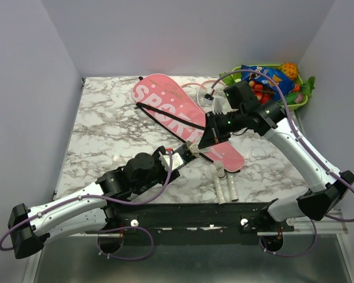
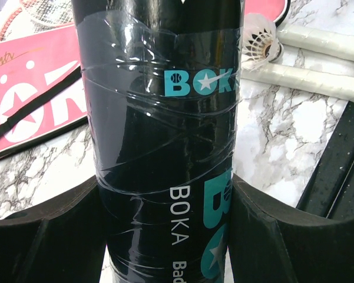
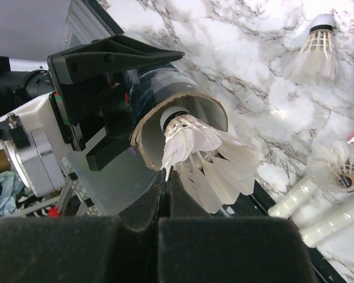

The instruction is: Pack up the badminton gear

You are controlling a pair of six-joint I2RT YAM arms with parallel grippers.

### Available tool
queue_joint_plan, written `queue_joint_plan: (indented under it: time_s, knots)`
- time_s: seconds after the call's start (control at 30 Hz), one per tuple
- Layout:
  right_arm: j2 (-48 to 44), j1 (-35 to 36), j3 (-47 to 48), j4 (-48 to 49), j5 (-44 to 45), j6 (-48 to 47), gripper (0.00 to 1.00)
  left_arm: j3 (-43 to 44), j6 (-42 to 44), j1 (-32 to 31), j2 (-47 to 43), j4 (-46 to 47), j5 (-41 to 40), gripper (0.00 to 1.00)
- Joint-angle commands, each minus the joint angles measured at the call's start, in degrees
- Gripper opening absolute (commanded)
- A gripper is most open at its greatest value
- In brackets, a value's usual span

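- Left claw (image 2: 165, 227) grips the dark tube (image 2: 159, 118) marked "BOKA" round its body, jaws spread to the tube's width.
- Right claw (image 3: 166, 197) is pinched tight on the feathers of a shuttlecock (image 3: 200, 153). Its cork end sits in the tube's open mouth.
- A second shuttlecock (image 3: 321, 44) lies alone on the marble bench (image 1: 106, 130). A third shuttlecock (image 3: 344, 168) lies just beside the two white racket handles (image 3: 333, 221).
- Pink bag (image 1: 165, 106) lies diagonally on the bench beyond both claws.

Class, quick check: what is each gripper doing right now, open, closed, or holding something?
Left gripper: closed on the dark tube.
Right gripper: shut, pinching the feathers of a shuttlecock at the tube's mouth.
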Motion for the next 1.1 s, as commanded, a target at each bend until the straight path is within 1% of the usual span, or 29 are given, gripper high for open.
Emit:
queue_joint_plan:
  time_s: [0.0,0.13,0.2,0.27,0.33,0.37,0.63,0.73,0.77,0.8,0.87,0.93,1.03,1.07]
  knots:
    - [1.8,1.8,1.2,2.8,-2.8,1.3,0.01,-0.4,-1.6,-0.1,-1.5,3.5,2.1,0.00]
    - [2.5,2.7,-1.7,6.0,-5.3,2.6,0.01,-0.6,-1.5,-0.2,-2.3,4.5,1.8,0.00]
    - [2.5,2.9,-3.5,9.5,-7.0,3.6,0.01,-0.6,-1.8,-0.1,-3.0,5.0,1.8,0.00]
    - [2.3,2.9,-6.8,14.4,-11.5,5.5,0.01,-0.5,-2.2,-0.2,-3.4,5.8,2.0,0.00]
    - [2.9,3.0,-8.6,17.2,-15.5,6.4,0.00,-0.3,-2.8,-0.2,-3.5,6.2,1.9,0.00]
    - [3.2,3.3,-9.3,18.2,-16.0,7.0,0.01,-0.1,-2.8,-0.1,-3.4,6.2,2.0,0.00]
    - [6.0,5.2,-12.3,21.6,-22.2,7.9,0.01,0.2,-3.4,-0.2,-3.7,8.2,1.4,0.00]
    - [5.7,5.5,-13.7,23.2,-22.8,8.9,0.08,0.3,-3.9,-0.2,-3.8,8.8,0.9,0.00]
    - [5.5,5.6,-14.0,23.3,-22.8,8.7,0.17,0.3,-4.1,-0.2,-3.9,8.9,0.7,0.00]
    - [4.8,5.5,-14.1,23.3,-22.6,8.6,0.21,0.3,-4.3,-0.2,-4.1,8.9,0.5,0.00]
    - [3.3,5.4,-14.1,23.2,-20.5,8.6,0.36,0.2,-4.7,-0.2,-4.7,9.0,0.2,0.00]
    - [2.1,5.3,-13.8,23.1,-19.7,8.7,0.40,0.1,-5.1,-0.2,-5.2,8.6,-0.3,0.00]
    - [1.4,4.7,-12.1,21.0,-17.6,8.4,0.41,-0.4,-5.3,-0.2,-6.3,7.6,-0.7,0.00]
    - [0.9,4.5,-10.6,18.7,-16.4,7.5,0.41,-0.7,-5.5,-0.2,-6.8,7.3,-1.0,0.00]
